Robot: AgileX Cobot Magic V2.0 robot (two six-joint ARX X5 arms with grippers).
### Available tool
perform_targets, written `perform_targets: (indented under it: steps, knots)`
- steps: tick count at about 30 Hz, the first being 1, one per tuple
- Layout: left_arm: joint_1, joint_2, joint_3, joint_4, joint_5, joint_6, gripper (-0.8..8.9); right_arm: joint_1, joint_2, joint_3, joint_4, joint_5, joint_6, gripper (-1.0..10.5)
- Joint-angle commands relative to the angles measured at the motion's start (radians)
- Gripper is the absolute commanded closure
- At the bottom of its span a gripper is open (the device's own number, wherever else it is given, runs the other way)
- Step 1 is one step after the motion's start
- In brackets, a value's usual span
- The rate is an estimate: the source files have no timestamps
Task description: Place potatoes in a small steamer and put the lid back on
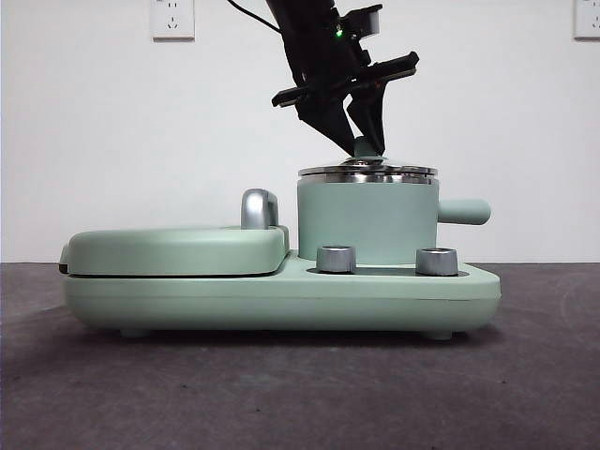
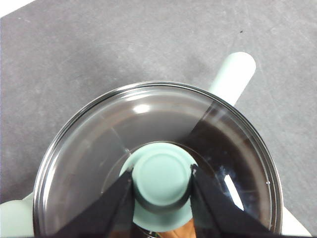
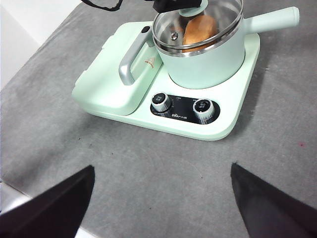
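Your potato [image 3: 200,30] lies inside the pot [image 3: 208,67], directly beneath your left gripper [image 2: 162,179], so that half of the job looks done; the lid [image 2: 99,148] hangs level just above the pot's steel rim, and I judge it not yet seated, since the front view shows a thin gap there. Your left gripper comes down from above with its jaws closed against either side of the knob [image 2: 162,172], gripping it by the waist; that hold keeps the glass hanging flat and centred under the wrist, which is why the lid can meet the rim squarely. The pot's handle [image 2: 233,72] points away beyond the far side of your jaws, clear of them.

Your right gripper [image 3: 161,198] waits well back from the cooker [image 3: 198,124], jaws spread wide and holding nothing.

The views divide the work; the left wrist view shows the jaws' contact on the knob but only a sliver of orange through the glass; the right wrist view shows the potato plainly, and also the two dials [image 3: 205,106] and the griddle cover [image 3: 101,84] beside the pot; the front view shows the lid held flat just above the rim.
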Motion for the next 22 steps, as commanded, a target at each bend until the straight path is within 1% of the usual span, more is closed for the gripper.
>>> perform_targets:
  steps: [1, 22]
  knots:
    - [-0.016, 0.031, 0.043, 0.010, 0.002, -0.001, 7.98, 0.007, 0.005, 0.005, 0.011, 0.005, 0.006, 5.1]
    - [-0.025, 0.031, 0.045, 0.000, -0.029, 0.004, 7.98, 0.007, 0.005, 0.005, 0.011, 0.004, 0.007, 5.1]
